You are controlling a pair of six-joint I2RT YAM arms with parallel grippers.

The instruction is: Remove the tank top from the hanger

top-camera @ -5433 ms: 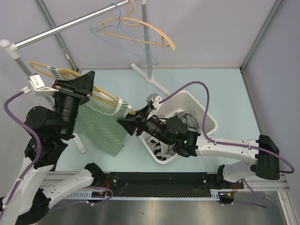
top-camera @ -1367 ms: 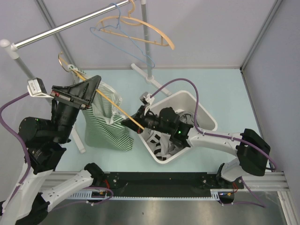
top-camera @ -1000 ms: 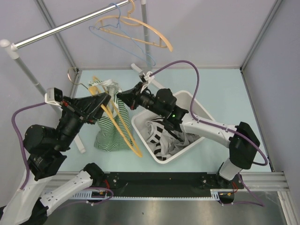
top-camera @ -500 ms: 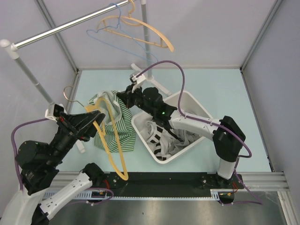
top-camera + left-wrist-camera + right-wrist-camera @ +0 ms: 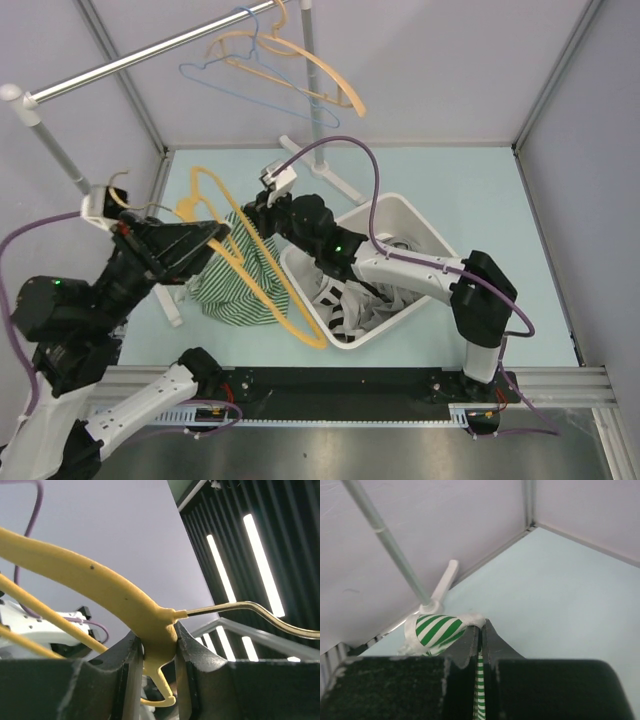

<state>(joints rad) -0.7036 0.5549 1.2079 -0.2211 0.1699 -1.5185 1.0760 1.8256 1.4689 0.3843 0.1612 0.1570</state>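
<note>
Gripping the yellow hanger (image 5: 90,580) by its neck, our left gripper (image 5: 159,645) is clamped tight | our right gripper (image 5: 481,630) pinches the green-striped tank top (image 5: 437,627), bunched beside the white basket (image 5: 432,228) | we should pull them apart steadily, hanger upward, watching for snags | no readable writing anywhere.

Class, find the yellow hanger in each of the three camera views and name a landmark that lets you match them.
Top external: yellow hanger left of centre, slanting down-right from the left gripper.
Left wrist: crosses the centre, neck clamped in that gripper.
Right wrist: not in it.
Shared landmark: the green-striped tank top links top and right wrist; the metal hook links top and left wrist.
</note>
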